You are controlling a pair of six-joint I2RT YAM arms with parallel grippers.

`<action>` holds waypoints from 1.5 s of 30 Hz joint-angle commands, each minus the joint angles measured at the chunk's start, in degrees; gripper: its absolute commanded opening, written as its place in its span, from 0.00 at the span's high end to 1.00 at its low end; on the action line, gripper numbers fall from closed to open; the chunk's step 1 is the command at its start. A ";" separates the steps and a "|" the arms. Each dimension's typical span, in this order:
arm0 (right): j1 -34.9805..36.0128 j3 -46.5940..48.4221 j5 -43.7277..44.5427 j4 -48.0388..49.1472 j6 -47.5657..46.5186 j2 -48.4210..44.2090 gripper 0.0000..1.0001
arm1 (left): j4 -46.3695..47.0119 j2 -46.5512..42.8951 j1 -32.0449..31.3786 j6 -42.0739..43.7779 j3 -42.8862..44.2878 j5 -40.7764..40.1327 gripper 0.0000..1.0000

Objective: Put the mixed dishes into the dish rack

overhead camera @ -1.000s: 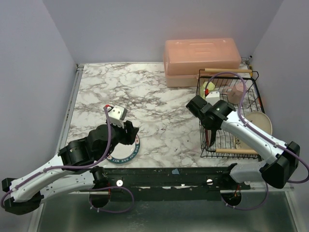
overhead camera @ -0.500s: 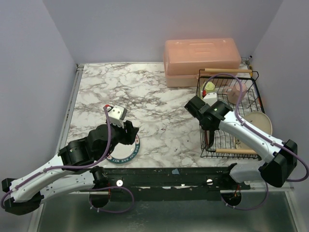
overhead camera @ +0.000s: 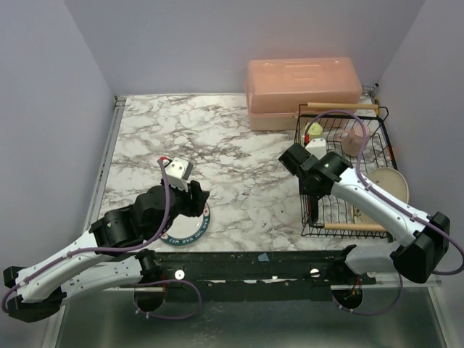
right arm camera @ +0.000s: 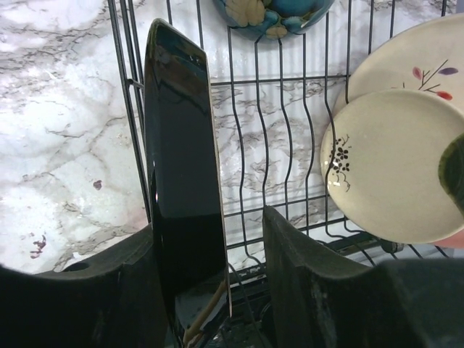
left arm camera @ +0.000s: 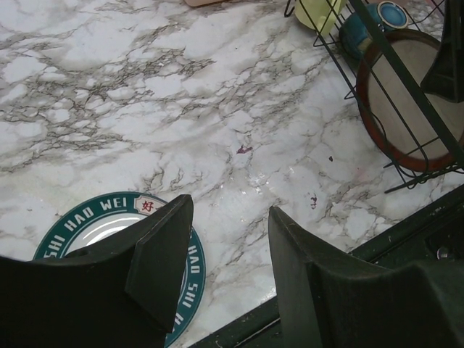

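My right gripper point(right arm camera: 212, 239) is partly open. The dark plate point(right arm camera: 181, 145) stands on edge between its fingers, against the left one with a gap to the right one, just inside the dish rack point(right arm camera: 290, 78) wall. My left gripper point(left arm camera: 228, 217) is half open and empty over a teal-rimmed plate point(left arm camera: 87, 217) lying flat, well apart from the rack.

Black dish rack point(overhead camera: 337, 216); grey-veined white marble table point(overhead camera: 217, 138); salmon-pink box point(overhead camera: 303, 83).
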 commanded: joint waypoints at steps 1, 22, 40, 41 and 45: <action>-0.12 0.55 -0.42 2.10 -1.22 -3.31 0.48 | 0.06 0.83 0.35 0.02 0.94 1.15 0.47; -0.13 0.81 -12.47 17.56 -9.83 -14.64 0.18 | -0.69 5.34 0.82 -1.09 0.54 2.86 0.30; -0.19 -1.78 -21.98 34.93 -13.30 -12.03 0.18 | -11.51 43.28 -0.54 -12.88 1.76 -1.63 0.36; -0.12 -2.32 -21.34 34.93 -13.41 -12.53 0.17 | -11.87 44.84 -0.97 -13.24 2.18 -2.38 0.37; -0.12 -4.16 -18.50 34.31 -15.13 -14.45 0.17 | -14.93 51.91 -2.75 -14.71 5.46 -5.38 0.39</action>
